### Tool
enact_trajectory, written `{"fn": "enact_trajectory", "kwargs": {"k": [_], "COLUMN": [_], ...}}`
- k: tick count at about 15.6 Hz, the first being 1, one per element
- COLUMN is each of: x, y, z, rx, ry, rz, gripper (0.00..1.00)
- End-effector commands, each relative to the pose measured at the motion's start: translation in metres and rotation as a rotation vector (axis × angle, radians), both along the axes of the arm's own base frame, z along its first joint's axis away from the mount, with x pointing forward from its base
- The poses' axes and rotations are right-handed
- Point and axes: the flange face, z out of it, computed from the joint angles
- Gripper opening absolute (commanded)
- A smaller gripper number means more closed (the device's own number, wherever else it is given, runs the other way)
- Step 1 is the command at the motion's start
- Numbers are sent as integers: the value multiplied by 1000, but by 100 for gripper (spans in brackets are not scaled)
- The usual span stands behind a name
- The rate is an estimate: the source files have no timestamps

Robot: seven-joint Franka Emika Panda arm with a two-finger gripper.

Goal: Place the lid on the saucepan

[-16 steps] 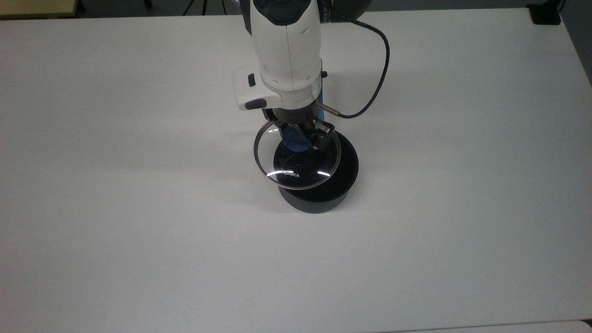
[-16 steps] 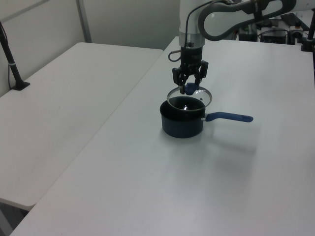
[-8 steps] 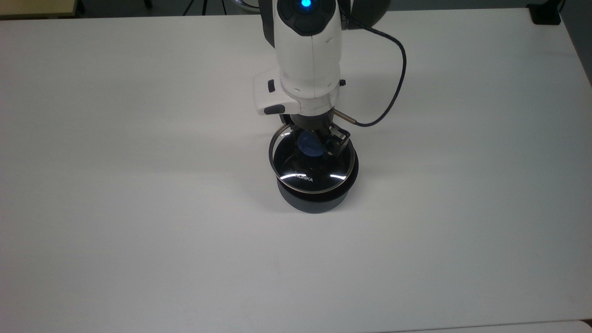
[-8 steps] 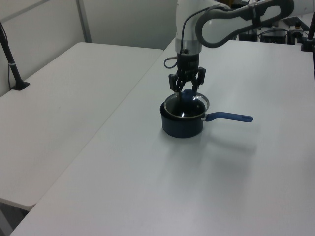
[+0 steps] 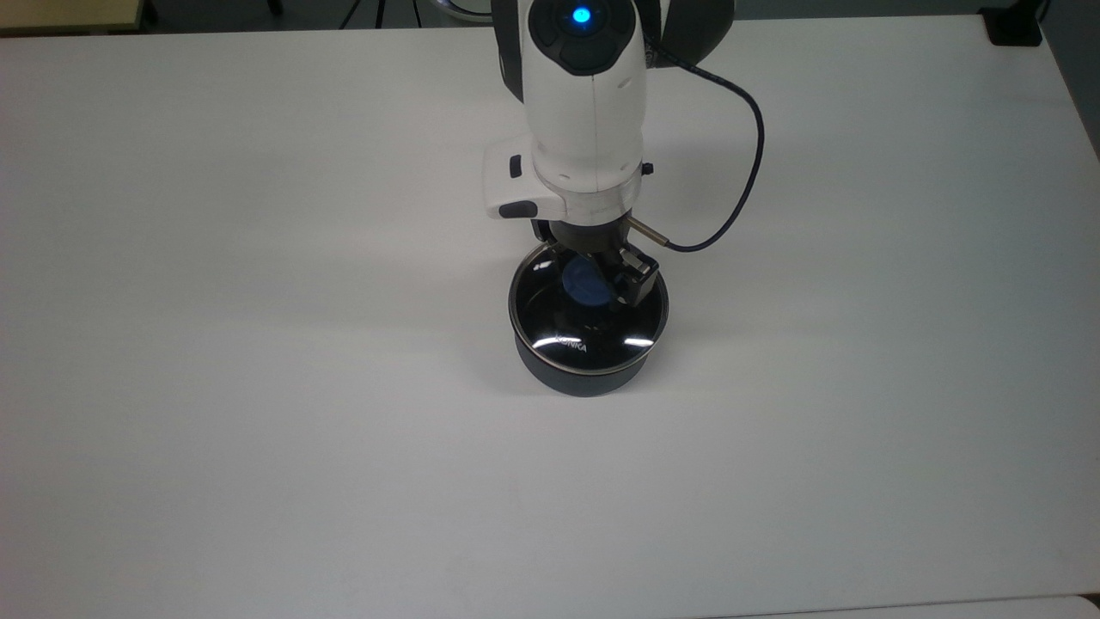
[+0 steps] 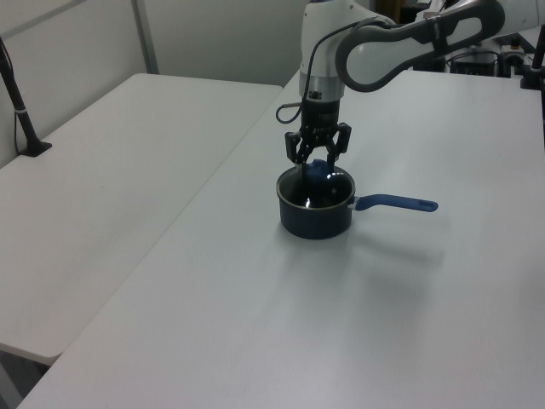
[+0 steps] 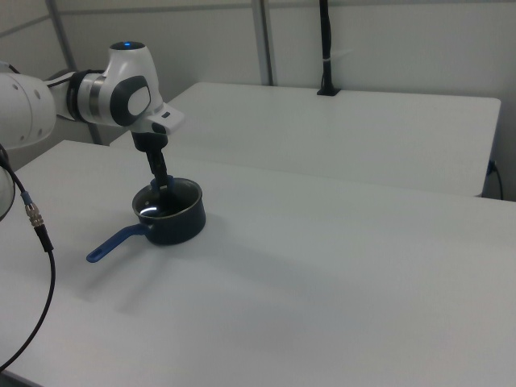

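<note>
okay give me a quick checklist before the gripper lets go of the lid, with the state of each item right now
1. Lid centred over saucepan: ok, rims line up in the top view.
2. Lid fully seated, not tilted: cannot tell.
3. Gripper at the blue knob: ok.
4. Saucepan upright on the table: ok.
5. Handle away from the arm: ok, it points to the left view's right.

The lid (image 5: 589, 331) is clear, glossy glass with a thin shiny metal rim; the saucepan (image 5: 584, 374) looks matt and dark outside; the bench (image 5: 258, 344) is smooth, matt white; the arm's shell (image 5: 589, 112) is glossy white plastic
</note>
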Motion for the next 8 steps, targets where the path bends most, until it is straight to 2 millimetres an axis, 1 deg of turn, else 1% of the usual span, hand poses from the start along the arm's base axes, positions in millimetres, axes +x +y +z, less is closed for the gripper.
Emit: {"fn": "enact_trajectory", "kwargs": {"k": [1,2,3,4,5,6,7,8], "x": [1,1,-1,-6,-13,-21,-30,-44], "y": [6,3,-1,-13,-23,-37,-47,-57], "z": [7,10,19,44,58,77,101,120], "rx": [-42,-42,-38,-31,-32,-35,-37,-43], "ry": [-26,-27,-31,-43,-29,-22,-30,-23], "rz": [6,3,-4,-21,-32,-49,-53,-27], "gripper": [100,100,100,100,100,100,100,100]}}
